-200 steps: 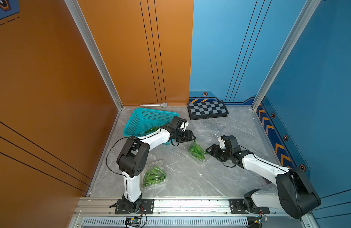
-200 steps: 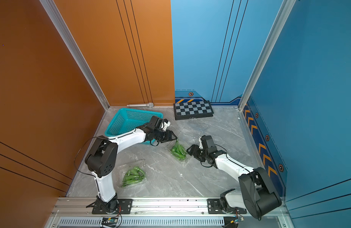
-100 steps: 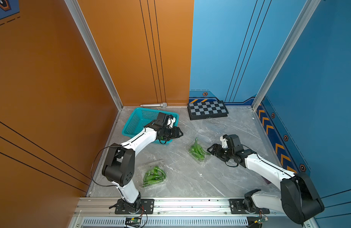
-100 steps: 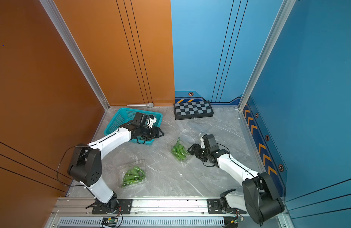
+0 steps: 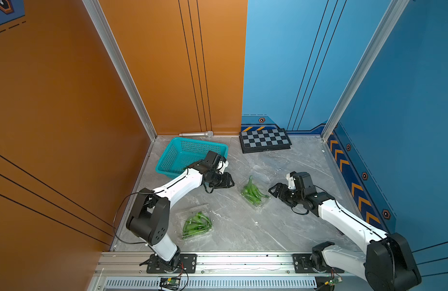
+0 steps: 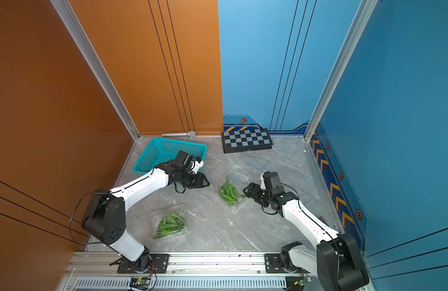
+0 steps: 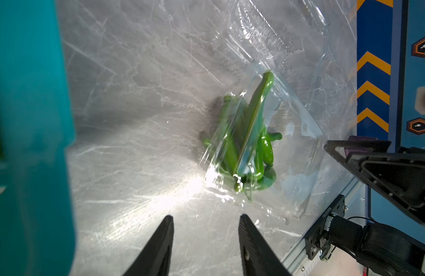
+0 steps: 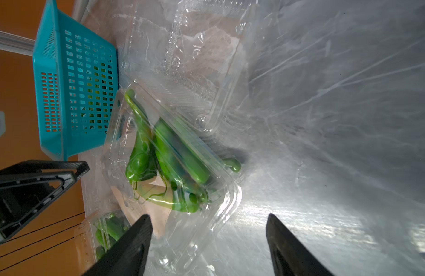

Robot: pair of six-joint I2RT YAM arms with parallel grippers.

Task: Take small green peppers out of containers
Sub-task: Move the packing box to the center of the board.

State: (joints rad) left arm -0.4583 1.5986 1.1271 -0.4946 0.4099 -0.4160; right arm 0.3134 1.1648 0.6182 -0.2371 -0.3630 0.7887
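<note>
White-and-black left arm [image 5: 182, 182] is stretching low, its black left gripper [image 5: 230, 182] pointing at the clear plastic clamshell box of green peppers [image 5: 256, 205], jaws parted and empty. Just beside that box, opposite, the right gripper [image 5: 272, 190] is facing it, jaws spread wider.

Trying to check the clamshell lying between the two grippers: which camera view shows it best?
The right wrist view: the clamshell sits close and central, its peppers clear through the plastic. The left wrist view shows it a little farther off, with glare on the plastic; both top views show it small.
</note>
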